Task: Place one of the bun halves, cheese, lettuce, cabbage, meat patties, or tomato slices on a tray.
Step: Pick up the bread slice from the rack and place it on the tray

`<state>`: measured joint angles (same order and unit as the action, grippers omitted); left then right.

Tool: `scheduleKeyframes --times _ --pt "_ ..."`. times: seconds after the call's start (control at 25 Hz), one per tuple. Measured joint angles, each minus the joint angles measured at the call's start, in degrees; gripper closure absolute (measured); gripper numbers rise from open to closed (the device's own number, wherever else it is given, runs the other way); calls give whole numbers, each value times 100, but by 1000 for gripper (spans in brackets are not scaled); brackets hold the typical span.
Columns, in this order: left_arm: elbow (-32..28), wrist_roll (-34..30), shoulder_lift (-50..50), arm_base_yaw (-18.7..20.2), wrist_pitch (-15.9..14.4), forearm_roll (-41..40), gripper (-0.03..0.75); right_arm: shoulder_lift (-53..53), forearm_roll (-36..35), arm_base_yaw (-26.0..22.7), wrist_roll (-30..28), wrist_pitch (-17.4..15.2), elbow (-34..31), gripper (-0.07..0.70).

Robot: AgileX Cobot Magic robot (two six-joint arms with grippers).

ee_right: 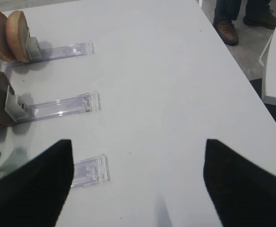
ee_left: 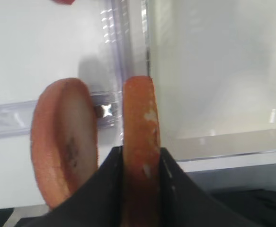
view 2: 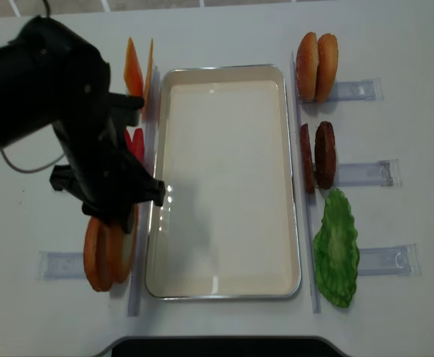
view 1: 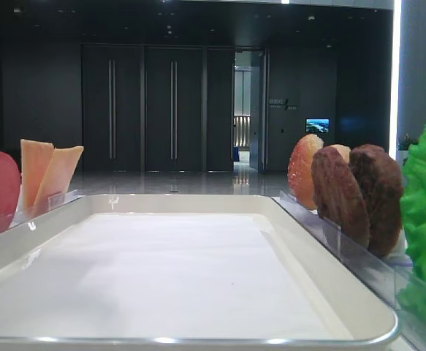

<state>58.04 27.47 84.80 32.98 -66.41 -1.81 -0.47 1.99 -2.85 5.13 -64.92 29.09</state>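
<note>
Left gripper [ee_left: 140,189] clamped on the inner orange-brown round bun half [ee_left: 140,142], standing in its holder by the big white shallow rectangular tray's [view 2: 295,245] left rim, near the front corner. Could drag the neighbouring bun half [ee_left: 64,142] over when lifting, being so close. Right gripper [ee_right: 138,189] spread wide, holding nothing.

The tray [view 2: 295,178] has a glossy, chrome-bright rim around a smooth, matt white liner. The holders [ee_right: 64,106] are clear, shiny plastic on a smooth, matt white tabletop [ee_right: 175,85]. The meat patties [view 1: 359,194] look rough and grainy, the lettuce [view 2: 337,249] frilly and faintly waxy. The tomato slice [ee_left: 140,142] has a smooth, dull surface.
</note>
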Motion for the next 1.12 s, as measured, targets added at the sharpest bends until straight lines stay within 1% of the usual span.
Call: scheduleKeyframes --times 0.12,0.24,0.32,0.4,0.52,0.6,0.68,0.76,0.88,1.0,1.12 --pt "23 -45 -566 -44 250 321 574 0 0 0 0 0 0 94" --pt "-10 -454 -918 -278 724 949 574 0 0 0 0 0 0 94" --pt "-144 -978 -1007 -531 1087 1511 575 0 0 0 0 0 0 94" --pt "-384 -1555 -1021 -740 1383 2129 575 0 0 0 0 0 0 94" --pt "-810 -2594 -1021 -1013 1929 3041 575 0 0 0 0 0 0 94" --pt "-1053 -3497 -987 -1192 2227 3741 576 0 0 0 0 0 0 94" --pt "-1231 -4375 -842 -1308 2402 4566 576 0 0 0 0 0 0 94" --pt "-1339 -5175 -626 -1336 2494 5222 576 0 0 0 0 0 0 94" --pt "-1362 -5943 -245 -1348 2553 6001 576 0 0 0 0 0 0 94" --pt "-1362 -6392 168 -1348 2582 6518 577 0 0 0 0 0 0 94" --pt "-1362 -6505 594 -1348 2637 6663 577 0 0 0 0 0 0 94"
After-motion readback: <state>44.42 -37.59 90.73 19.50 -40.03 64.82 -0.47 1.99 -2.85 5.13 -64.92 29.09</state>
